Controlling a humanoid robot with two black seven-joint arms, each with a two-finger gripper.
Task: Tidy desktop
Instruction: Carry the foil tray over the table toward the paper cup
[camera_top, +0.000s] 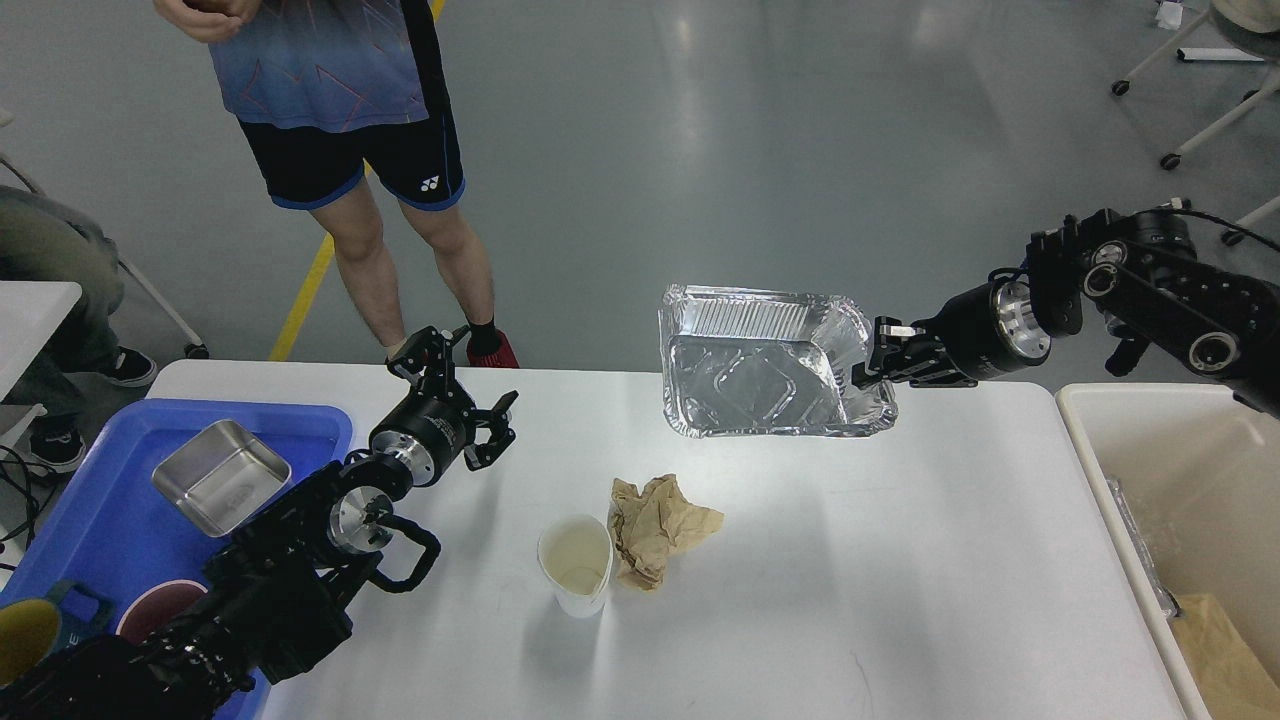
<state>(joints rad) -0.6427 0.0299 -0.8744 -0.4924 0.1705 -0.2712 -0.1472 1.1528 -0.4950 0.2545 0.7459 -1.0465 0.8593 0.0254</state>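
Note:
The white desktop (880, 570) fills the lower view. My right gripper (872, 360) is shut on the right rim of a foil tray (765, 365) and holds it above the desktop's far edge, near the middle. My left gripper (455, 395) is open and empty over the desktop's far left part, beside the blue tray. A white paper cup (577, 562) stands near the front middle. A crumpled brown paper (655, 525) lies right next to it.
A blue plastic tray (100, 520) at the left holds a steel pan (222, 475), a dark red bowl (160, 610) and a mug (35, 630). A cream bin (1190, 500) stands off the right edge. A person (370, 170) stands behind the desk.

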